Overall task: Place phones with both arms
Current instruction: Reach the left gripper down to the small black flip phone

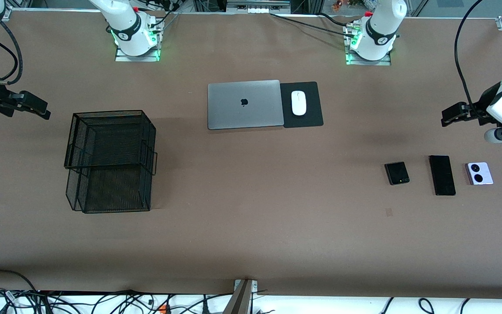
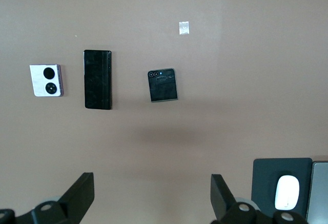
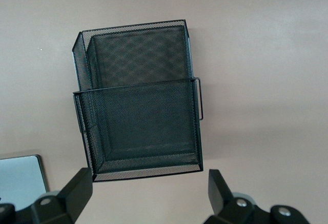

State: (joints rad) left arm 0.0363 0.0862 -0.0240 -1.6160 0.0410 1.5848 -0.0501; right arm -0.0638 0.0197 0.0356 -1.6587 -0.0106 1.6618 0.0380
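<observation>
Right gripper (image 1: pixel 44 111), fingers released, waits above the tabletop (image 1: pixel 251 226) at ten o'clock of the mesh basket (image 1: pixel 109 161). Flip phone (image 1: pixel 397 173), slab phone (image 1: pixel 442 175) and lilac phone (image 1: pixel 479 173) lie flat in a row, rigid, slick, likely light; pinching their long edges looks safest. Left gripper (image 1: pixel 447 115), fingers spread, hovers at their twelve o'clock.

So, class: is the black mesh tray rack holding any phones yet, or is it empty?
Empty. Both tiers of the mesh rack show only bare mesh, and all three phones lie on the table.
</observation>
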